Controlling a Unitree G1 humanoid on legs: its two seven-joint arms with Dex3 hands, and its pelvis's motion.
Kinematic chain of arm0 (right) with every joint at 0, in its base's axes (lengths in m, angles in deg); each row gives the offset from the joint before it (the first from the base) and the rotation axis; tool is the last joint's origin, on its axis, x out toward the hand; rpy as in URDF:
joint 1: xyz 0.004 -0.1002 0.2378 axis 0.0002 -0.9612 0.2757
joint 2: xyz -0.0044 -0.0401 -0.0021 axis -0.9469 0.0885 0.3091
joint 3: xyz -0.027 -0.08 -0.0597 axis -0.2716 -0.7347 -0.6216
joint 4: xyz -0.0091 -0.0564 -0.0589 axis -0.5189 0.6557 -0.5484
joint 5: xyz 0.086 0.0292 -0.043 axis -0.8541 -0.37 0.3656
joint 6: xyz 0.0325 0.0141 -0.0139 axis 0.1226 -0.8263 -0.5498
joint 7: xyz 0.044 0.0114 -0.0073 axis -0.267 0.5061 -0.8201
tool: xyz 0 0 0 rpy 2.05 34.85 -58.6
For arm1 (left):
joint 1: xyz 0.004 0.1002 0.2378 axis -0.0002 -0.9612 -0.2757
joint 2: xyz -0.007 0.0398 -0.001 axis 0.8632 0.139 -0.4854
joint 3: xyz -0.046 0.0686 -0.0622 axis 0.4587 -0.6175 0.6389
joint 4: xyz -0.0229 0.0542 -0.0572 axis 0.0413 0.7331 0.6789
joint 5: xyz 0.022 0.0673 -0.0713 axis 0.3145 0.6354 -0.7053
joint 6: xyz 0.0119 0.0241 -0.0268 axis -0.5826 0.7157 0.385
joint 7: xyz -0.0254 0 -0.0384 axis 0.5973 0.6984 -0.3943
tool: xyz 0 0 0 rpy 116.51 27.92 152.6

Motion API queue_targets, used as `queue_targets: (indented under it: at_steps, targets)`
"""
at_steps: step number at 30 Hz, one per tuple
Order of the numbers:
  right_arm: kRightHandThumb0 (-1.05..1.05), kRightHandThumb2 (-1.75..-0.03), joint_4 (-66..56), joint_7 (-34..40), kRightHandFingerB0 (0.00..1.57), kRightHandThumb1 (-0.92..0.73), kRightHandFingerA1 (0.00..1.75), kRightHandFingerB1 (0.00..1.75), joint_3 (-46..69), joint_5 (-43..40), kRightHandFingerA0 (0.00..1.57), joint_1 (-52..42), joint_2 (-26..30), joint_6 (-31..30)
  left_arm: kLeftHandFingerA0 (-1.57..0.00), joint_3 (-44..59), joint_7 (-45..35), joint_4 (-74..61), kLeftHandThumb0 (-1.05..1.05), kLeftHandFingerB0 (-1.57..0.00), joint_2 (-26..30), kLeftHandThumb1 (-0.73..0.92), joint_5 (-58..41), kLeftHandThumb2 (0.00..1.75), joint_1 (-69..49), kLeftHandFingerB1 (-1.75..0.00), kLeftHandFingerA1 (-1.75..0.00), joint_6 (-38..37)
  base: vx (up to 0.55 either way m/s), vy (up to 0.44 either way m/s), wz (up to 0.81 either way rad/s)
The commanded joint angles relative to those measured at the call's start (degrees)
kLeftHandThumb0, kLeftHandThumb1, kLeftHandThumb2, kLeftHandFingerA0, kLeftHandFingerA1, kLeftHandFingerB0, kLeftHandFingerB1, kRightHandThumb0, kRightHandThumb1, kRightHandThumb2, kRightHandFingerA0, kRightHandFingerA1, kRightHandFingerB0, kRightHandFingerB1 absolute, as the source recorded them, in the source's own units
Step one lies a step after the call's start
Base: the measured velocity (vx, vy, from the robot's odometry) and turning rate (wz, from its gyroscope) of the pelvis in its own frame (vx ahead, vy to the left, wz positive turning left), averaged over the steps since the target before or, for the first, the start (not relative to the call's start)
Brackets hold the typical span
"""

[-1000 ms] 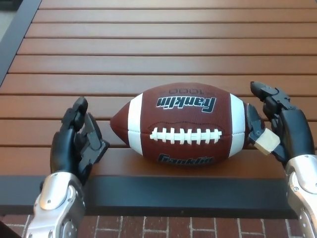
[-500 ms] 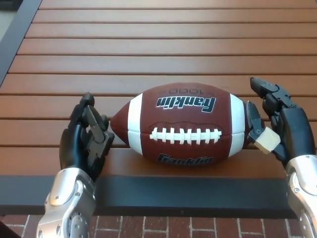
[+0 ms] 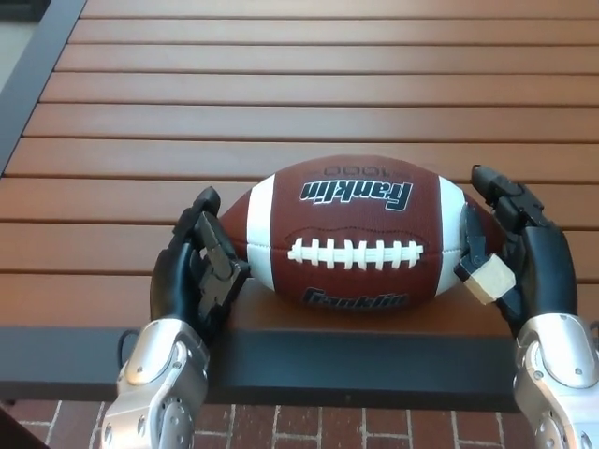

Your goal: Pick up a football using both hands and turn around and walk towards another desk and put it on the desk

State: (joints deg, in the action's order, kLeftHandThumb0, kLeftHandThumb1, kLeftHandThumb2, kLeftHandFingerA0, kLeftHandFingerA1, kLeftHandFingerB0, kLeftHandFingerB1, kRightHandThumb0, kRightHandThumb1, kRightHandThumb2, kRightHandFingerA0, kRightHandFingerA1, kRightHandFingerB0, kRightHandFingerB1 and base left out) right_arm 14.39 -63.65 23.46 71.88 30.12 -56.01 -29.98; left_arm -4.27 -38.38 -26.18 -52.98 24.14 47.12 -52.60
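From the head view I see the football (image 3: pixel 356 234) lying lengthwise on the slatted wooden desk (image 3: pixel 281 84), close to the desk's near edge, with its white laces facing up toward me and the printed brand name reading upside down across its upper side. A white stripe rings each end.

My left hand (image 3: pixel 198 271) sits at the ball's left tip, fingers upright and spread, pressed against the point and the white stripe there. It cups the end rather than wrapping it. My right hand (image 3: pixel 519 253) does the same at the right tip, fingers apart and raised, palm turned inward against the ball. A small tan block (image 3: pixel 489 278) shows at the right thumb, just beside the ball's right stripe. So I have the ball pinched between the two hands, one at each end, while it rests on the desk; I cannot tell whether any weight has left the surface.

Below the desk's dark front edge I see a strip of brick floor (image 3: pixel 328 428) between my two silver forearms.
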Motion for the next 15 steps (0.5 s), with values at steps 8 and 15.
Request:
queue_targets:
  at_steps: [8, 15]
  targets:
    - [-0.8, -0.68, -2.75, -0.69, 0.26, -0.9, 0.38, 0.29, -3.7, -3.29, 0.28, 4.16, -6.8, 4.98, -0.14, -6.03, 4.92, 6.53, -0.91, 0.0, -2.49, 0.89, 5.64, 1.32, 9.0, -0.28, -0.6, -0.2, 0.0, 0.0, 0.01]
    - [-0.87, -1.14, -3.82, -4.24, 0.03, -0.77, 0.47, 0.31, -5.61, -5.09, 0.04, 2.77, -6.35, 3.42, -0.22, -8.11, 13.8, 8.79, -0.73, -0.04, -5.28, 0.92, 9.72, 0.8, 8.38, -0.32, -0.62, -0.14, 0.0, 0.0, -0.01]
